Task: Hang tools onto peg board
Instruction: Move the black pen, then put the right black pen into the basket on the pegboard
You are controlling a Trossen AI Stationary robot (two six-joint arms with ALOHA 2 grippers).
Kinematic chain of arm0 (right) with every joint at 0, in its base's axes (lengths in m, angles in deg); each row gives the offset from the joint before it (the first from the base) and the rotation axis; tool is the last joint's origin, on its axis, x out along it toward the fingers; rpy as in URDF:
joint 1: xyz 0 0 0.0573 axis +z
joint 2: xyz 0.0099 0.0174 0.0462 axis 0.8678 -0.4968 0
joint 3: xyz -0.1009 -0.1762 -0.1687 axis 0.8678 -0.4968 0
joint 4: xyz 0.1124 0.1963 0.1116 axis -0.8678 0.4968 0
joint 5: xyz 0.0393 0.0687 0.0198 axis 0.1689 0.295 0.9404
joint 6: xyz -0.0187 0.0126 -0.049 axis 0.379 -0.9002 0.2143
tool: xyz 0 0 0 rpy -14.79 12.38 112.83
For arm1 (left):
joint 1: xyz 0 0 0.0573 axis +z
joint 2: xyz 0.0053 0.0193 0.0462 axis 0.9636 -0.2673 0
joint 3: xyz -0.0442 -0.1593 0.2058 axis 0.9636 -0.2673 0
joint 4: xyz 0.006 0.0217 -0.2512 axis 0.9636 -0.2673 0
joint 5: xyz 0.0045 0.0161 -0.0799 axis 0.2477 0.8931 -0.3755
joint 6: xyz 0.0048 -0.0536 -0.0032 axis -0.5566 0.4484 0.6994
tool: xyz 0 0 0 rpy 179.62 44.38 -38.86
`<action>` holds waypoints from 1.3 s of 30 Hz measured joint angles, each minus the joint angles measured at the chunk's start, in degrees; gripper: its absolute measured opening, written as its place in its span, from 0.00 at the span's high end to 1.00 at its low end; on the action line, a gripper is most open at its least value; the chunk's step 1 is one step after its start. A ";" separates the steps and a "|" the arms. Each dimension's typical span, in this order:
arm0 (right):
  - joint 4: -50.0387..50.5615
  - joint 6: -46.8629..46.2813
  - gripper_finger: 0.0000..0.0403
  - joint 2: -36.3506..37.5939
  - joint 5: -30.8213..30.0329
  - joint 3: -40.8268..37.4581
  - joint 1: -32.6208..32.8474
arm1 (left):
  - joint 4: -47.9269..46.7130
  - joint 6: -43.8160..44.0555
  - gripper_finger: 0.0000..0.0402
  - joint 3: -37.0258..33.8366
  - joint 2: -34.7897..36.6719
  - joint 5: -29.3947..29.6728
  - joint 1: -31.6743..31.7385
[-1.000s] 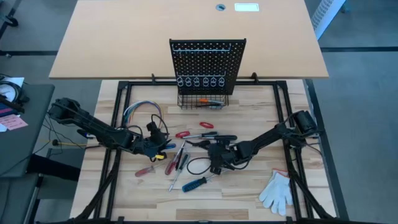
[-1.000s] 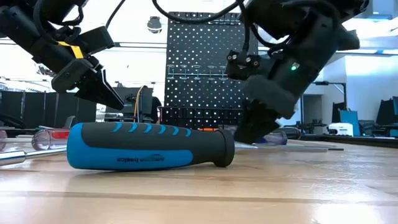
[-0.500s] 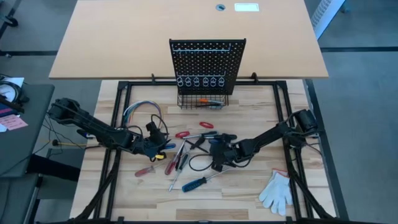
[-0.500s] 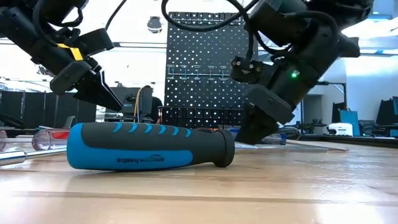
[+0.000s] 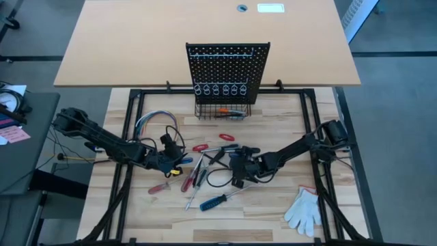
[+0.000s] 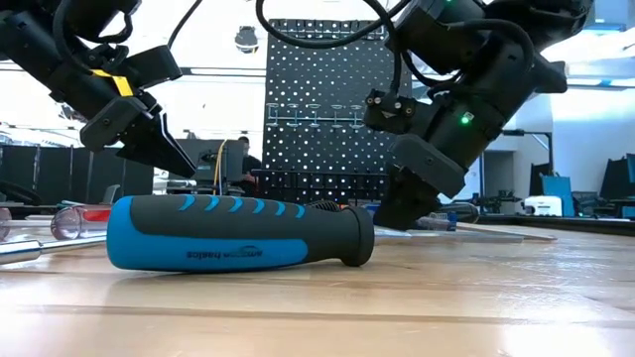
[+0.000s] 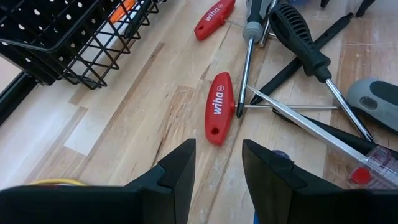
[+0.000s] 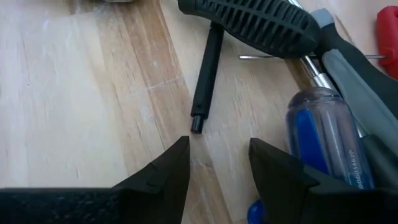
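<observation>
right gripper (image 8: 214,165) low over tool pile (image 5: 212,160) mid-table, fingers apart, holding nothing. thin black rod (image 8: 206,76) lies just ahead, long axis pointing straight into gap (handy). left gripper (image 7: 217,171) also empty, waits nearby. peg board (image 5: 228,70) well beyond.

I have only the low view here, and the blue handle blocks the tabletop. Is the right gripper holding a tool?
Observer: No. In its wrist view the right gripper has open fingers with only bare wood between them.
Operator: What lies nearest to it?
Observer: A thin black rod, lying on the wood just ahead of it.
Operator: And the left gripper?
Observer: The left gripper is open too and empty, facing a red-handled screwdriver.
</observation>
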 joint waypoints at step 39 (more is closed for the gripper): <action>-4.10 3.92 0.95 0.05 -1.80 -2.05 3.69 | 0.84 16.42 0.68 0.00 0.02 0.78 -3.24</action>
